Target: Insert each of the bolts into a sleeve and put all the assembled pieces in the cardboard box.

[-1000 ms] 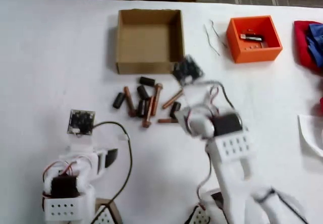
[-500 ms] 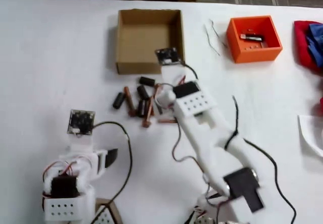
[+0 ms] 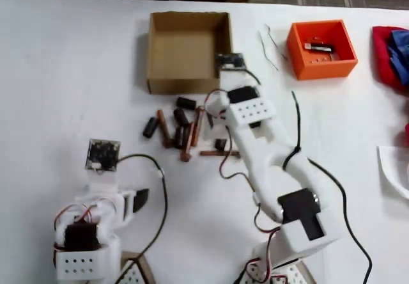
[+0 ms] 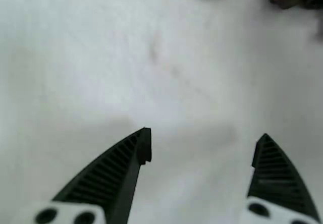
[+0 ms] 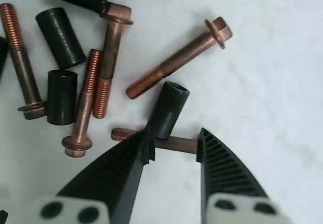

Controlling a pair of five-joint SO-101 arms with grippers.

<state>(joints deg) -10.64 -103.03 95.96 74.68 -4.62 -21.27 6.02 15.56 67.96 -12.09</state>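
Several copper bolts (image 3: 199, 124) and black sleeves (image 3: 181, 116) lie loose on the white table just in front of the cardboard box (image 3: 188, 73). My right arm (image 3: 255, 137) stretches from the near edge over the right side of this pile. My right gripper (image 5: 174, 144) is open and low over the table. One bolt (image 5: 174, 143) lies crosswise between its fingertips, and a black sleeve (image 5: 169, 110) sits just beyond them. Another bolt (image 5: 176, 62) lies farther off. My left gripper (image 4: 202, 146) hangs open above bare table at the near left, holding nothing.
An orange bin (image 3: 321, 66) with a small dark part stands right of the box, with a thin wire (image 3: 271, 41) between them. Red and blue cloth (image 3: 390, 50) and a white sheet (image 3: 393, 169) lie at the right edge. Cables trail from both arms.
My right arm swung left and reached out over the pile of bolts and sleeves, then shifted slightly toward the box's right corner. The left arm has stayed still.
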